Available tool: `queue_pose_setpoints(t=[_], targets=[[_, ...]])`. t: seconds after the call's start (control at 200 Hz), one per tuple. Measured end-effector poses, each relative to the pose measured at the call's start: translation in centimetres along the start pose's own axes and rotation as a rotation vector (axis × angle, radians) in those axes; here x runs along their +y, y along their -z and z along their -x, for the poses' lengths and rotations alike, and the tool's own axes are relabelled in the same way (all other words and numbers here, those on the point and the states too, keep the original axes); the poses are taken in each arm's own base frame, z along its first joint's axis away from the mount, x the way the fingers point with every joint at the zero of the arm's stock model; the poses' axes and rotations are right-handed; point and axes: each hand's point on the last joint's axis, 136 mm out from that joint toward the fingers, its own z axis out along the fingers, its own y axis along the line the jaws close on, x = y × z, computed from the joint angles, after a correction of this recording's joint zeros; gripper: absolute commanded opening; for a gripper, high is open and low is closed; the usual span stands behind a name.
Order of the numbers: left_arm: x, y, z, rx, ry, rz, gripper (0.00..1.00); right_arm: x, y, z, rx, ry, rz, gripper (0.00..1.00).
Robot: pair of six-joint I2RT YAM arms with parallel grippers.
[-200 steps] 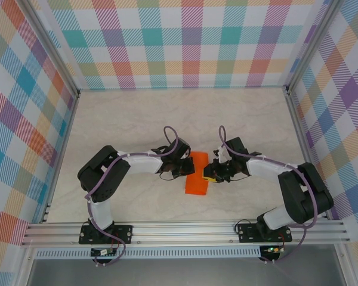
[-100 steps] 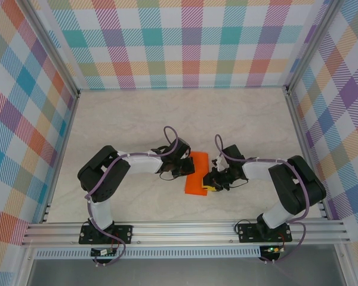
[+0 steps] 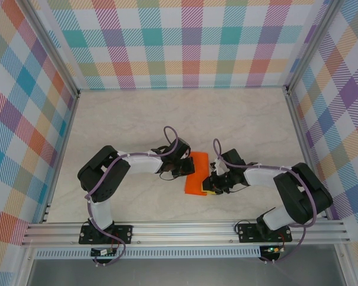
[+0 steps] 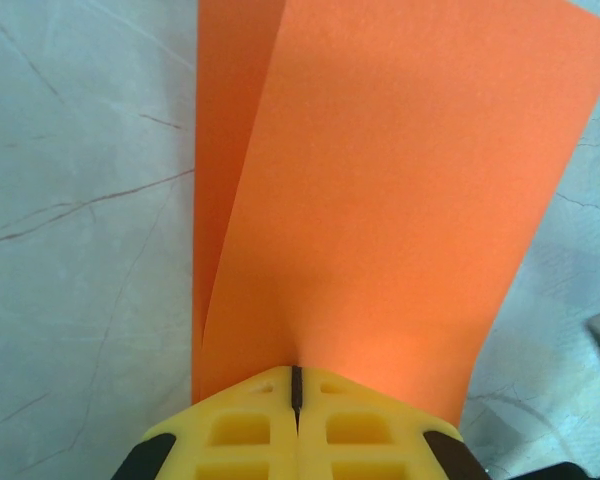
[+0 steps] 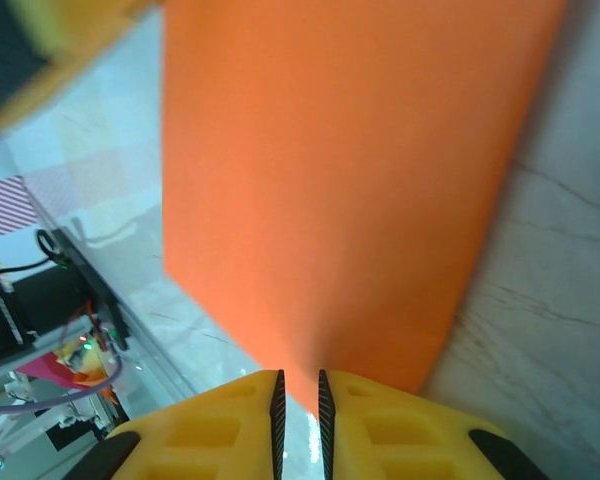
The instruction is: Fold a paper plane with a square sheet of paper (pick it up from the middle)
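Thin bright orange square sheet of paper (image 3: 198,174) lies mid-counter between the two arms, already doubled over into a narrow strip that runs near-to-far. In the left wrist view two layers show: the upper flap bows up off the lower one, so the fold is loose and not yet a pressed crease.

Left gripper (image 4: 296,385), yellow fingers, is fully closed on the paper's left long side, and the sheet comes straight out of the seam between the fingers. Right gripper (image 5: 300,388), on the opposite long side, has its jaws only a narrow slit apart. The paper's edge sits in that slit, and it does not look clamped tight (can't confirm real hold from this angle).

Pale marbled counter (image 3: 137,119) lies under everything, and plaid-patterned walls (image 3: 191,42) ring it.

Step in hand, as I judge it: finishing the first half-fold and getting the edges matched. To do it well:
- keep the left pinch firm as the anchor;
- close the right side fully on the edge before pulling or pressing;
- line the free edges up first, then flatten the bowed flap down toward the fold line.

Risk: thin paper skews or slips if one side tugs while the other is loose.
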Motion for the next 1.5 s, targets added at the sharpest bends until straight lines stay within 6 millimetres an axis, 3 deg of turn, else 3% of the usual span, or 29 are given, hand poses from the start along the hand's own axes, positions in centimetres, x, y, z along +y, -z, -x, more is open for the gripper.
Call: queue_pose_setpoints(t=[0.48,0.745,0.93,1.025,1.13,1.265,1.5], targets=[[0.0,0.0,0.0,0.000,0.000,0.000,0.00,0.3,0.2,-1.1,-0.027,0.105,-0.013,0.19],[0.0,0.0,0.0,0.000,0.000,0.000,0.00,-0.7,-0.2,-1.2,-0.017,0.100,-0.045,0.19],[0.0,0.0,0.0,0.000,0.000,0.000,0.00,0.0,1.0,-1.4,-0.048,0.117,-0.060,0.20],[0.0,0.0,0.0,0.000,0.000,0.000,0.00,2.1,2.7,0.0,-0.119,0.156,-0.043,0.19],[0.0,0.0,0.0,0.000,0.000,0.000,0.00,3.6,4.5,3.2,-0.214,0.150,-0.013,0.18],[0.0,0.0,0.0,0.000,0.000,0.000,0.00,2.4,5.0,6.7,-0.269,0.085,-0.014,0.17],[0.0,0.0,0.0,0.001,0.000,0.000,0.00,0.7,3.0,7.6,-0.214,0.048,-0.031,0.16]])
